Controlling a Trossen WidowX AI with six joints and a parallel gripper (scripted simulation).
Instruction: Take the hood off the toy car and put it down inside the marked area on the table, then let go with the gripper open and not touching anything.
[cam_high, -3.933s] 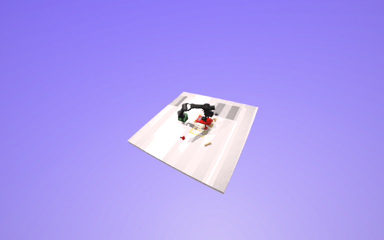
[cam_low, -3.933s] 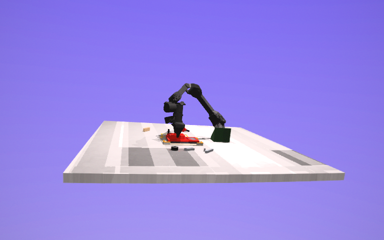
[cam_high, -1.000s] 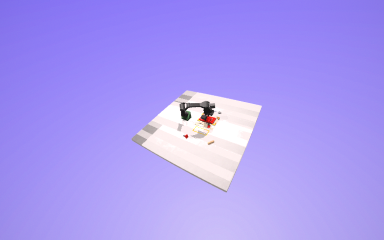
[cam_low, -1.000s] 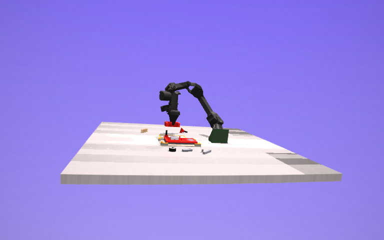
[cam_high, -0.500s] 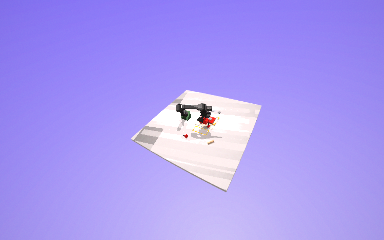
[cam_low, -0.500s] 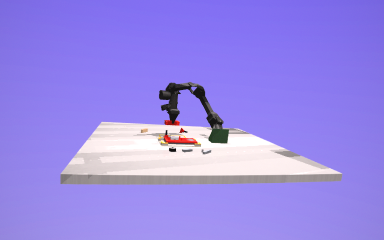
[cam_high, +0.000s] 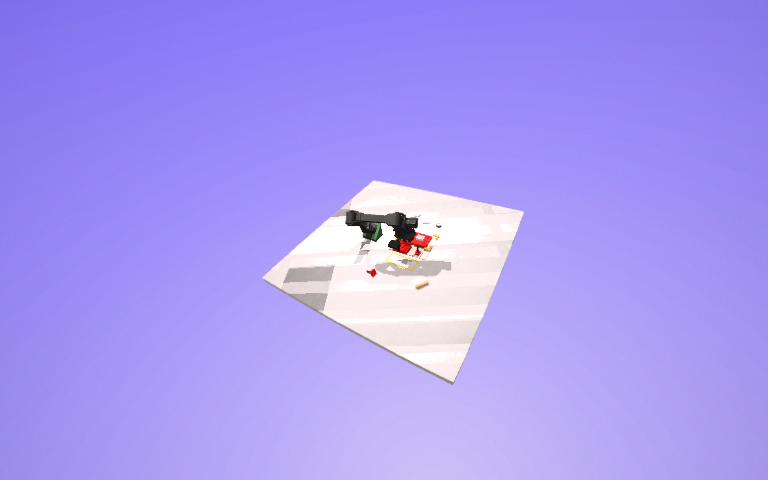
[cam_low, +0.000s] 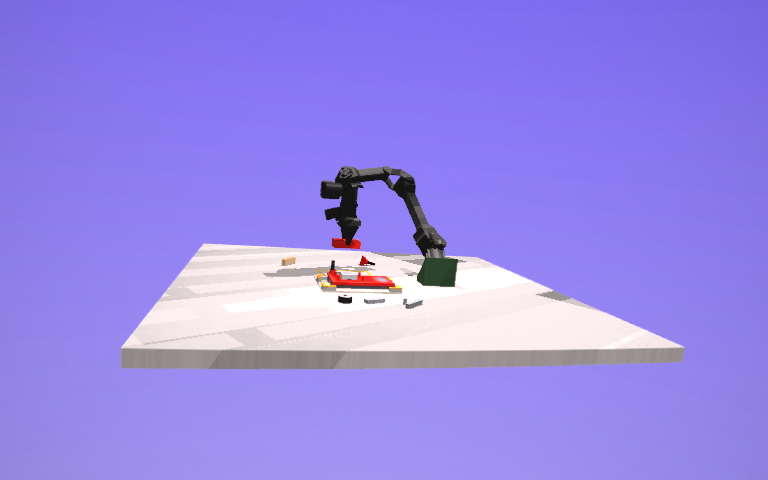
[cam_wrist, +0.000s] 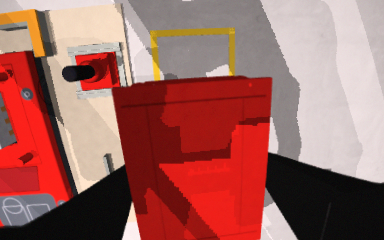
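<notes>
My gripper (cam_low: 348, 240) (cam_wrist: 196, 164) (cam_high: 403, 243) is shut on the red hood (cam_low: 345, 243) (cam_wrist: 195, 150) (cam_high: 404, 247) and holds it in the air, well above the table. The toy car (cam_low: 360, 279) (cam_high: 420, 242) (cam_wrist: 20, 130) is a red body on a beige plate and lies beside and below the hood. The marked area (cam_wrist: 192, 32) (cam_high: 415, 266) is a yellow rectangle outline on the table. In the wrist view it lies just beyond the far edge of the hood, which hides its near part. My black fingers grip the hood's two long sides.
The arm's green base (cam_low: 437, 272) (cam_high: 372, 230) stands to the right of the car. A small red part (cam_low: 365, 260) (cam_high: 372, 272) and a tan block (cam_low: 288, 260) (cam_high: 421, 284) lie loose on the table. A black wheel (cam_low: 344, 299) and two grey pieces (cam_low: 372, 300) (cam_low: 412, 303) lie in front of the car.
</notes>
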